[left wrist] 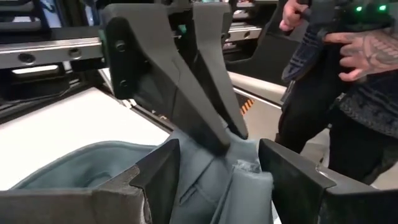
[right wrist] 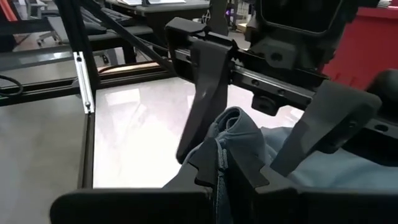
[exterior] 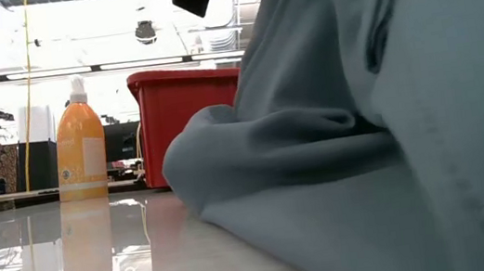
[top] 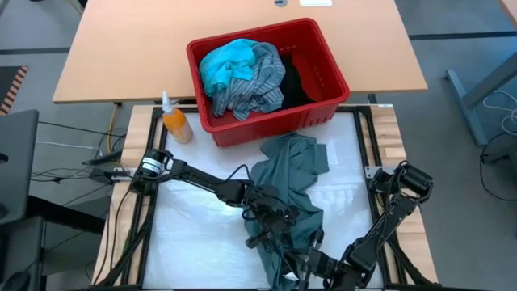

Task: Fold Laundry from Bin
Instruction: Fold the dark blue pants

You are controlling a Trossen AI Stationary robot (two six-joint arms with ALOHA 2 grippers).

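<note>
The red bin (top: 327,69) stands at the table's far side, holding a turquoise garment (top: 226,61), a striped shirt (top: 258,81) and a black one (top: 295,81). A grey-green garment (top: 295,174) lies out of the bin on the white table top; its near part is raised, and in the low view the garment (exterior: 364,138) hangs down onto the table. My right gripper (right wrist: 229,171) is shut on a raised fold of it near the front edge. My left gripper (left wrist: 217,180) faces it, open, one finger on either side of the same fold. My right gripper pinches a bunched fold (right wrist: 239,127) of the grey-green garment between its two fingers (left wrist: 208,112), several layers thick. It comes nearly level from the table's near right. The fold is held above the table; the rest trails down toward the bin. My left gripper straddles this fold (left wrist: 239,174); I cannot tell whether its fingers touch it.
An orange bottle with a white pump (top: 175,121) stands left of the bin at the mat's far left corner. Bare white table (top: 194,234) lies left of the garment. A person (left wrist: 348,74) stands beyond the table frame in the left wrist view.
</note>
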